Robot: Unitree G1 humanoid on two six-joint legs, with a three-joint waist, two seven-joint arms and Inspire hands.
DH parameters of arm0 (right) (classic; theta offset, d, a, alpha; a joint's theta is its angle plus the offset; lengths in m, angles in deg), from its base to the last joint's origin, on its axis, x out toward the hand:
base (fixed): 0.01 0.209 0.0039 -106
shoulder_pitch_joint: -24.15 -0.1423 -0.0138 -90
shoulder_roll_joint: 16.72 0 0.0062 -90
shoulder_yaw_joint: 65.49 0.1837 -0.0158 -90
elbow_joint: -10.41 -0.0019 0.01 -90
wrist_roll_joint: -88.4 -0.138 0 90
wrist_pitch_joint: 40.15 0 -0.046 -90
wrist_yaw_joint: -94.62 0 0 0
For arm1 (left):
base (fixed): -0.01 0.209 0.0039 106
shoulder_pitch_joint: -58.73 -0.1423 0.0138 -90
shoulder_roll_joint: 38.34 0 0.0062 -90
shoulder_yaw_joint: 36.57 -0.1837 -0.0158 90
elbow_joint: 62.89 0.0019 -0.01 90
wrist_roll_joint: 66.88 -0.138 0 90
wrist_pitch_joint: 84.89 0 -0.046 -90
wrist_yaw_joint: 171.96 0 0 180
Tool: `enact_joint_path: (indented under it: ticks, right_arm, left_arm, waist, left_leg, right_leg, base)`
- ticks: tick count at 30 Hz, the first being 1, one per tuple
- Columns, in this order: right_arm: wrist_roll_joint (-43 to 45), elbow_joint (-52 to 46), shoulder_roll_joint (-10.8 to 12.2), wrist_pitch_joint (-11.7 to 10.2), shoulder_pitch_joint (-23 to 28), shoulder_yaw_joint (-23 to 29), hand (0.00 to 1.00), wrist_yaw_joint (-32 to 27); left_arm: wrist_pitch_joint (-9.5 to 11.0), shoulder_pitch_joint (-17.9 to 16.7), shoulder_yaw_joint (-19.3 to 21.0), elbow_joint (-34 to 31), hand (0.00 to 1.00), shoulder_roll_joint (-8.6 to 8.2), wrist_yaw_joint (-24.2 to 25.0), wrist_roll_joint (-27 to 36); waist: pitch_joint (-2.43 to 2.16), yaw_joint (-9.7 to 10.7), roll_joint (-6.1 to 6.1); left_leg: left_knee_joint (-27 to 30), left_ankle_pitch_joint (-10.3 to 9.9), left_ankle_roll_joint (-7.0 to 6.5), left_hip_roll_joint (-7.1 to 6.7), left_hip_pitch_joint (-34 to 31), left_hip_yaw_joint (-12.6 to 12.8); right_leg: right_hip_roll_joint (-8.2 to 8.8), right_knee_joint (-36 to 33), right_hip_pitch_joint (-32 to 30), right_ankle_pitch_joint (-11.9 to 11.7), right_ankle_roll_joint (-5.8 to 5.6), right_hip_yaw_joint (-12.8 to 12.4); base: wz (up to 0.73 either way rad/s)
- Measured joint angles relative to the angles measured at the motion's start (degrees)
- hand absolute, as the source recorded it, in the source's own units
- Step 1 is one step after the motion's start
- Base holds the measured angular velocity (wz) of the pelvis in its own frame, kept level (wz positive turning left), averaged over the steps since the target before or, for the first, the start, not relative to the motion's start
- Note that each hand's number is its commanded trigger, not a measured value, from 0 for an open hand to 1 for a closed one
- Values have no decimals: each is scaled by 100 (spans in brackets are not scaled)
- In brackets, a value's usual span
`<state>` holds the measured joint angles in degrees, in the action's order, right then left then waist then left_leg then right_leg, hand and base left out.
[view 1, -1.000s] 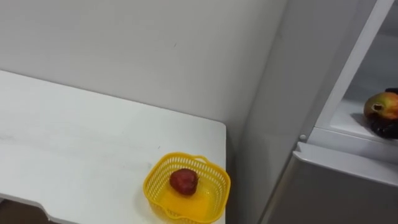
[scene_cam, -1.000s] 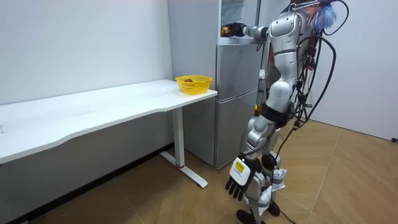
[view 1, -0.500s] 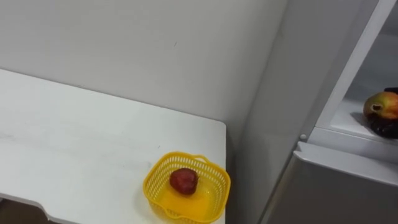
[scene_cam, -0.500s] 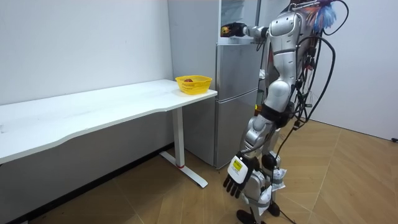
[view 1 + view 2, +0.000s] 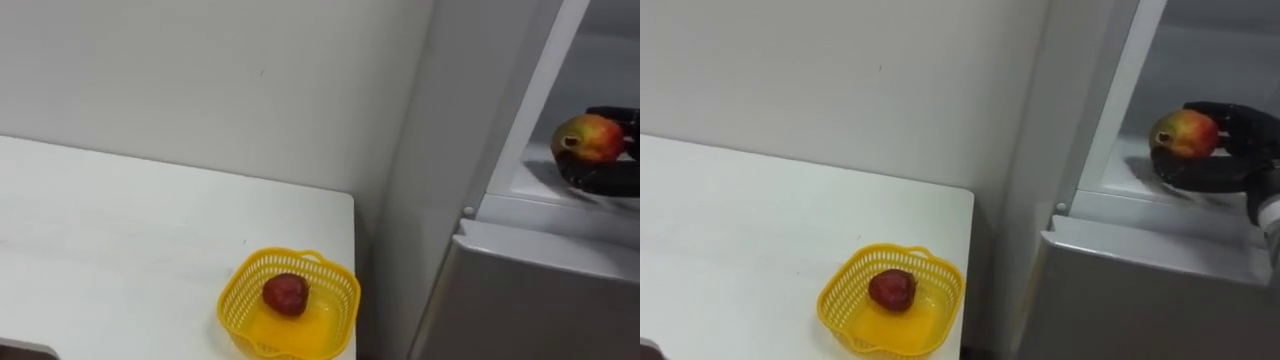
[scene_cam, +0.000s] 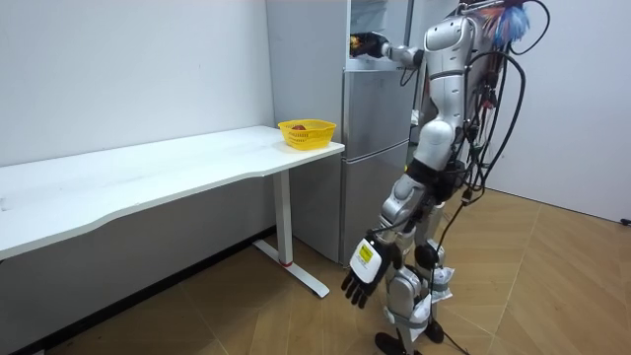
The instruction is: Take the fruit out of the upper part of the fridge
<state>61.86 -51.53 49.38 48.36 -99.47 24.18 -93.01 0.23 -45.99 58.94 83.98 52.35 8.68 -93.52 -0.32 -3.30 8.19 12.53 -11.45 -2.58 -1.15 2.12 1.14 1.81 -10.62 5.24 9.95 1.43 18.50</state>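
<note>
A red and yellow fruit (image 5: 1185,132) is inside the open upper fridge compartment (image 5: 1140,195), just above its white shelf. My right hand (image 5: 1232,135) reaches in from the right, its dark fingers curled under and behind the fruit (image 5: 590,138). The room view has me standing before the grey fridge (image 6: 375,148) with my right arm stretched up to the compartment. My left hand (image 6: 358,284) hangs low beside my legs, fingers relaxed and holding nothing.
A yellow basket (image 5: 845,310) holding a dark red fruit (image 5: 892,288) stands on the corner of the white table (image 5: 120,230) next to the fridge. The shut lower fridge door (image 5: 1140,290) lies below the compartment. A white wall runs behind the table.
My right hand has lifted the fruit a little higher off the shelf. The left hand has swung towards the room view's left. The eye view has shifted slightly.
</note>
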Motion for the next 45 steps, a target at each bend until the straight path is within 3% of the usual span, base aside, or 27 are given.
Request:
enact_joint_path:
  ticks: [2,4,7,10,17,19,23,27,32,39,45]
  right_arm:
    - [17,-692,46,2,414,151,100,-41]
    - [102,-1457,196,3,835,383,100,-140]
    - [246,-2447,513,-8,1349,572,100,-308]
    - [415,-3022,693,-18,1769,644,100,-358]
    - [615,-4102,836,-57,2174,749,100,-664]
    - [692,-4305,907,-89,2207,801,100,-670]
    - [695,-4823,1071,-155,2542,905,100,-665]
    - [1149,-5262,1355,-253,2768,871,100,-551]
    - [1916,-5636,1420,-286,3134,743,100,-314]
    - [3196,-5962,1525,-287,3165,373,100,-11]
    - [3703,-6047,1545,-286,2941,-95,100,410]
  left_arm:
    - [5,54,2,-5,0,-43,-51,0]
    - [13,58,-6,17,0,-105,-52,0]
    - [11,22,-18,59,0,-232,-168,1]
    - [29,4,-18,61,0,-294,-174,13]
    - [69,19,-13,61,0,-371,-261,2]
    - [70,21,-20,54,0,-389,-287,16]
    - [132,19,-56,55,0,-397,-368,30]
    - [177,25,-237,56,0,-492,-410,7]
    - [255,51,-392,60,0,-485,-407,33]
    - [401,207,-527,138,0,-474,-270,22]
    - [413,391,-699,137,0,-446,-97,170]
  waist:
    - [14,-1,-37]
    - [34,18,-183]
    - [-1,148,-319]
    - [2,187,-418]
    - [0,322,-482]
    - [-11,442,-449]
    - [-14,497,-454]
    - [-5,475,-554]
    - [-24,485,-651]
    - [-28,407,-550]
    - [37,161,-412]
  left_leg:
    - [4,-7,-8,-3,0,7]
    - [-33,-17,-22,-3,21,21]
    - [-91,-16,-25,-9,66,60]
    - [-112,-16,-23,22,110,180]
    - [-115,-11,-13,52,58,361]
    - [-115,-11,-14,51,65,417]
    - [-100,-15,-19,53,80,422]
    - [-166,-42,-22,71,160,522]
    - [-210,-45,-16,84,175,613]
    - [-261,-43,-10,92,165,656]
    - [-255,-45,-12,88,160,632]
  right_leg:
    - [6,-1,-6,0,-1,-6]
    - [8,0,0,-2,-3,-47]
    - [10,0,9,-5,-9,-110]
    - [-9,-9,-13,-5,-8,-223]
    - [-49,-5,-137,-14,22,-441]
    - [-49,-2,-149,-16,22,-473]
    - [-64,2,-145,-19,17,-534]
    - [-82,-6,-139,-27,12,-635]
    - [-103,-1,-156,-27,12,-708]
    - [-118,-5,-210,-23,16,-753]
    - [-133,-7,-224,-26,14,-743]
  base:
    - [-3]
    - [-10]
    - [-8]
    - [-18]
    - [-14]
    - [-8]
    - [-4]
    - [-14]
    - [-8]
    - [-4]
    - [0]
